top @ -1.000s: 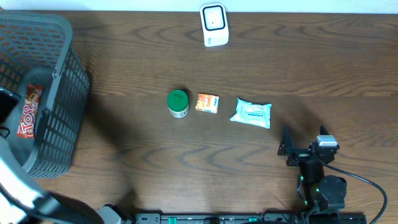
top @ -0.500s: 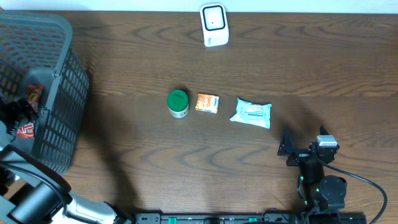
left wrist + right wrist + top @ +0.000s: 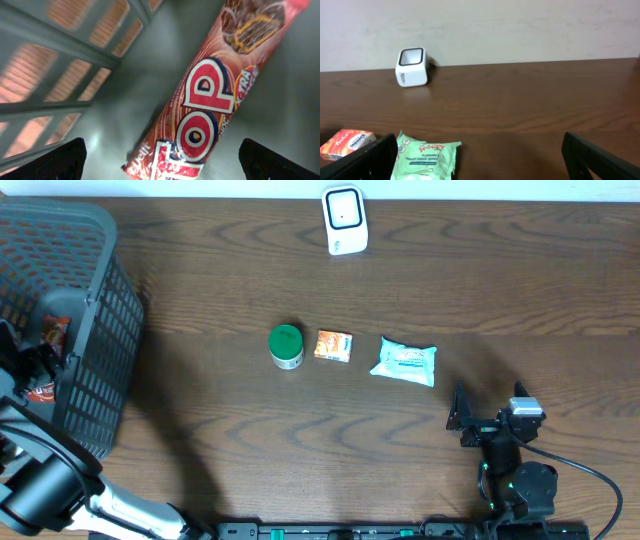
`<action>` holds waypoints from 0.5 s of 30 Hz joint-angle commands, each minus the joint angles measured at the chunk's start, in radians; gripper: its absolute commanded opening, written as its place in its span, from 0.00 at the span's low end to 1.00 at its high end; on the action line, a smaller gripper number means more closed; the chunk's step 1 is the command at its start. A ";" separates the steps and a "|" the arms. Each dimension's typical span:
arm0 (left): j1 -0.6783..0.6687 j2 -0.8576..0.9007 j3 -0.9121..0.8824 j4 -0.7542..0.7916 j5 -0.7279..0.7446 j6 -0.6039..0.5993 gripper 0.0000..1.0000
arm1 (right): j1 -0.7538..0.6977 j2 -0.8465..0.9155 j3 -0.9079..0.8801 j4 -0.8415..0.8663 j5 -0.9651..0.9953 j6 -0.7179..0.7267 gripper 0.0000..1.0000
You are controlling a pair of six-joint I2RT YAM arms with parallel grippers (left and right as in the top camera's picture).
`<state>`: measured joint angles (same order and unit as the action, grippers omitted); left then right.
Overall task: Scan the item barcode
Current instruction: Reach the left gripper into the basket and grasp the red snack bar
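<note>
Down inside the grey basket [image 3: 95,330] at the worktop's [image 3: 250,440] left edge, the left fingers [image 3: 55,160] are spread as wide as they go, gripping nothing, poised right over the biscuit pack [image 3: 210,95]. The pack lies flat on the basket floor: a long, slim red wrapper with "TOP" in big red letters outlined in white and blue, a chocolate-coated biscuit pictured at one end and a small "Xtra" badge beside the P. No barcode shows on the upturned face. Out in the middle of the worktop, a green-lidded jar [image 3: 286,346], a small orange box [image 3: 333,345] and a pale green wipes packet [image 3: 404,362] sit in a row, close but apart. The white scanner [image 3: 343,220] stands at the far edge. The right fingers [image 3: 370,160] are wide apart too, empty, raised near the front right, facing the wipes.
</note>
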<state>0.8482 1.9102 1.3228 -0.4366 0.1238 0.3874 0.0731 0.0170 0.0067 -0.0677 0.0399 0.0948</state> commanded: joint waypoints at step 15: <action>-0.008 0.065 0.009 -0.029 0.004 -0.182 0.07 | -0.008 -0.004 -0.001 -0.004 -0.001 -0.006 0.99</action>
<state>0.8417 1.9606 1.3300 -0.4450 0.1238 0.3363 0.0731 0.0170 0.0067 -0.0677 0.0399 0.0948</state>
